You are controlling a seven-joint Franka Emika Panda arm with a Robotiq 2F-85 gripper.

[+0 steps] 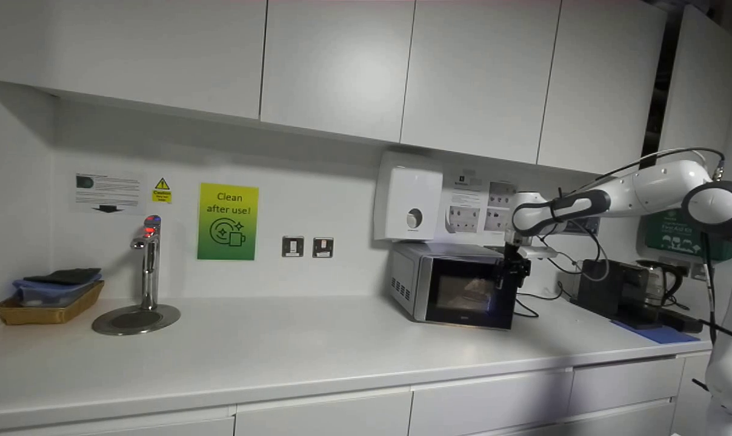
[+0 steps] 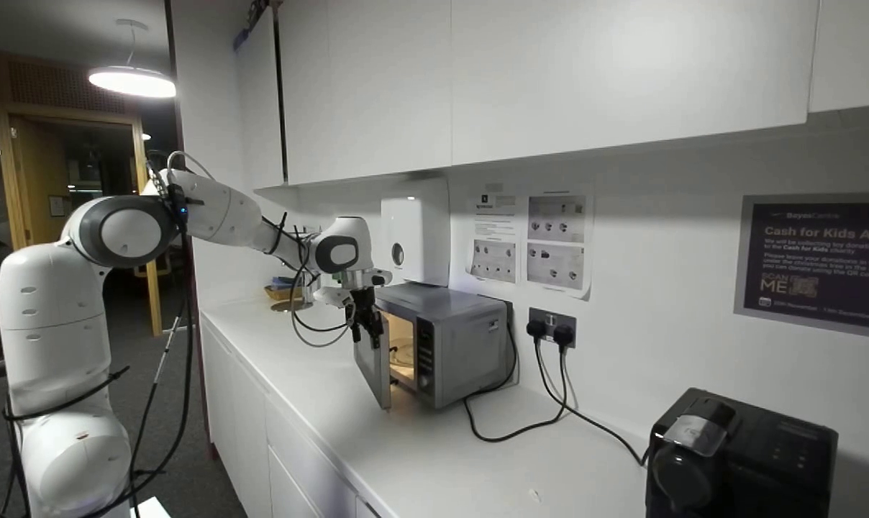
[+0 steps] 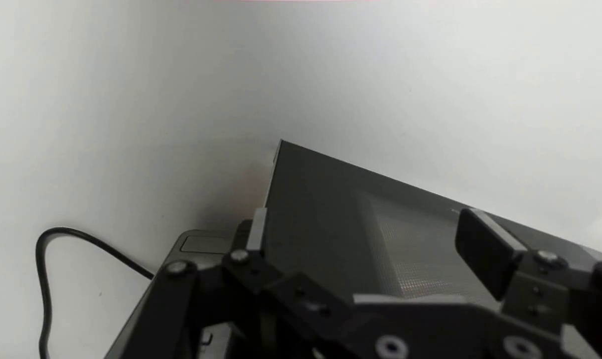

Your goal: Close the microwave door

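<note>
I am working over a long, smooth white bench [image 1: 251,357], on which a small, boxy microwave [image 2: 470,352] with a satin silver-grey casing stands near a plain white wall [image 1: 342,194], slotted vents [image 1: 400,289] cut into its side. The microwave door [image 1: 470,294], a rectangular panel of glossy black glass, is ajar: in an exterior view the slab angles out from the body, baring a warmly lit cavity [image 2: 398,327] with a round, glassy plate [image 2: 403,354] inside. My white arm [image 2: 53,309], built of rounded, smooth shells, extends over to the door, and its black, angular gripper [image 3: 371,232] points down at the door's free side. The two jointed fingers [image 3: 480,249] are spread well apart. In the wrist view one finger lies at the door's side edge and the other over its mesh window [image 3: 420,249], which has a fine, dotted weave; I cannot tell whether either touches the glass. A thin black cable [image 3: 43,279] loops on the bench beside the microwave. Above hangs a white, round-cornered dispenser [image 1: 405,194]. Well apart along the bench are a slim, polished chrome tap [image 1: 151,260] and a shallow tan basket [image 1: 69,312]; on the opposite side of the microwave sits a dark, blocky appliance [image 2: 758,460].
</note>
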